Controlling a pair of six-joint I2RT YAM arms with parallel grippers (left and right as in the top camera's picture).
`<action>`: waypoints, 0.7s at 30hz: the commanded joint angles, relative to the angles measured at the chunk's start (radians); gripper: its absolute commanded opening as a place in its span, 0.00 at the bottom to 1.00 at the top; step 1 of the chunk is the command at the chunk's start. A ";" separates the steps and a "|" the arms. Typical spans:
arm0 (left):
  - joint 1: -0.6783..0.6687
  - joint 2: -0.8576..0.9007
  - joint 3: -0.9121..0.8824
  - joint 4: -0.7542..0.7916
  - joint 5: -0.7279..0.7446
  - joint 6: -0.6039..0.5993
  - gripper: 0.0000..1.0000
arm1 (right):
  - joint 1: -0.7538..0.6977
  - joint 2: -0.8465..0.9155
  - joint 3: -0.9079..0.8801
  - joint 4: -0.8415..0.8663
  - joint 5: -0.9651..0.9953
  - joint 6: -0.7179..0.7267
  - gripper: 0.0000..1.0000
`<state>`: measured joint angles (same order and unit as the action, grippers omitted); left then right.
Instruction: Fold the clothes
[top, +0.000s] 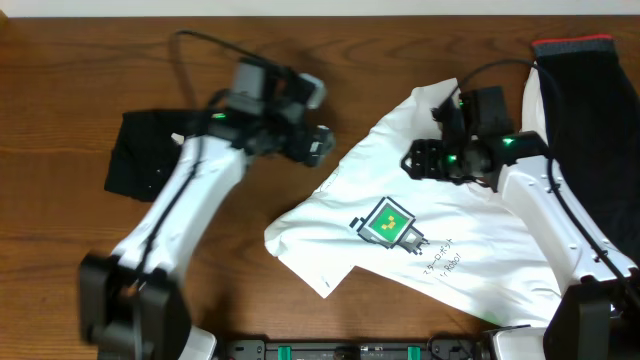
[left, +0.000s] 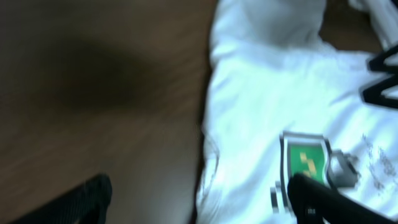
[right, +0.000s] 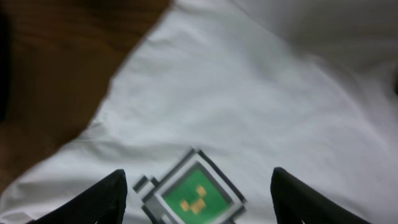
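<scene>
White T-shirt lies rumpled on counter, left claw released just beside its edge, right claw released above it near green logo.

Bare desk lies open to you far-left; black garment blocks left, dark clothing pile crowds right, beside white shirt.
</scene>
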<state>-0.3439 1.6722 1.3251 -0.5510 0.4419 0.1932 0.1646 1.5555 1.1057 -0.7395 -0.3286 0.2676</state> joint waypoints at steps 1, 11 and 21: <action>-0.045 0.098 0.019 0.090 0.011 0.046 0.92 | -0.042 -0.007 0.008 -0.043 0.050 0.017 0.72; -0.151 0.352 0.019 0.366 -0.035 -0.026 0.86 | -0.094 -0.007 0.008 -0.113 0.145 0.016 0.75; -0.184 0.433 0.019 0.410 -0.089 -0.026 0.63 | -0.094 -0.007 0.008 -0.110 0.146 0.016 0.75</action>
<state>-0.5278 2.0911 1.3266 -0.1474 0.3744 0.1658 0.0834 1.5555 1.1057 -0.8486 -0.1928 0.2779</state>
